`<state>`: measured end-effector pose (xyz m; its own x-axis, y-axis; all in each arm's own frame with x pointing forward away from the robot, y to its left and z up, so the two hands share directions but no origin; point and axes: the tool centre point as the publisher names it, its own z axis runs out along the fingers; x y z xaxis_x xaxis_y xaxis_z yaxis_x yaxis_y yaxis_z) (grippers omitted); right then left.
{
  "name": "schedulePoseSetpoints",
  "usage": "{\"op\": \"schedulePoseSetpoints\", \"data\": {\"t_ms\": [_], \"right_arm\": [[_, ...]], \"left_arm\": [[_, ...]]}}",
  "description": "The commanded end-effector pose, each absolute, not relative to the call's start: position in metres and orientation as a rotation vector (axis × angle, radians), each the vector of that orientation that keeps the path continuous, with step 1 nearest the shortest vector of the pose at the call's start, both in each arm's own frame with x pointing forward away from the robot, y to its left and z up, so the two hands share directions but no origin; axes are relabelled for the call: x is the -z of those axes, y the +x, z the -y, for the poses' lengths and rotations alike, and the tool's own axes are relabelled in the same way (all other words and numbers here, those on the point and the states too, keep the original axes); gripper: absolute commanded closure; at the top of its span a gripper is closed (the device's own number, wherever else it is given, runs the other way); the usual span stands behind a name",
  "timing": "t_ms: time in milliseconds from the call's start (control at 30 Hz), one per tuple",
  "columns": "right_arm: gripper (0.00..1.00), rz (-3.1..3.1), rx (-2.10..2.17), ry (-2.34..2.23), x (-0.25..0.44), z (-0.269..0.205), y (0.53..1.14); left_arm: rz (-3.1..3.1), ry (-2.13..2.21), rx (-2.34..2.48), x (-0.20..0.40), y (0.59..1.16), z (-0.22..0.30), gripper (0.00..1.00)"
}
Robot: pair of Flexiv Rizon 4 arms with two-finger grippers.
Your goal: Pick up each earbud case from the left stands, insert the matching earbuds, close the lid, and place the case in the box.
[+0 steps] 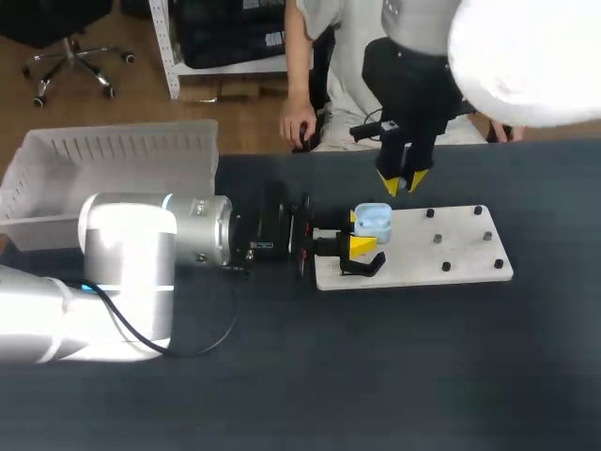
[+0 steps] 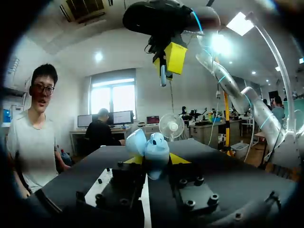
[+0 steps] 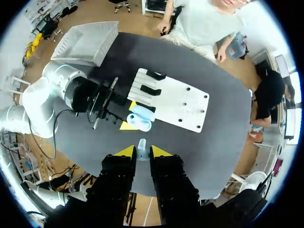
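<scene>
the left hand [image 1: 360, 231] comes in level from the left side and is closed on the light blue earbud case [image 1: 374, 221], one yellow fingertip on either side of it. the case lid stands open, and the case sits over the left end of a white board [image 1: 441, 256] lying on the dark counter [image 1: 376, 357]; whether it touches the board cannot be told. a black stand [image 1: 364, 266] is on the board just beside the case, on the near side, and small dark pegs [image 1: 430, 213] dot the right half of the board. the right hand [image 1: 404, 180] hangs above the counter, just beyond the far edge of the board and well clear of the case, fingers pointing down. its two yellow tips are nearly together and pinch a small pale earbud [image 3: 141, 147] between them. in the left wrist view this hand and its earbud hang high above the open case. a white box [image 1: 122, 155] stands at the far left corner of the counter, well apart from the board.
</scene>
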<state>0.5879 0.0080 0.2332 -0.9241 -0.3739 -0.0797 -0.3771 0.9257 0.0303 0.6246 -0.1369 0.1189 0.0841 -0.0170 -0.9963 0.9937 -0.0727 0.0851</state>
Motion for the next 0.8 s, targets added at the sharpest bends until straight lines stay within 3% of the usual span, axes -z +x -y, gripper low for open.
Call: {"op": "schedulePoseSetpoints", "data": {"t_ms": [33,800], "right_arm": [[1.0,-3.061,-0.052,-0.65,-0.226,-0.019,0.596],[1.0,-3.05,-0.061,-0.73,-0.217,-0.033,0.595]], "left_arm": [[-1.098,1.287,1.202,-0.118,0.624,0.137,1.0],[-1.098,1.287,1.202,-0.118,0.624,0.137,1.0]]}}
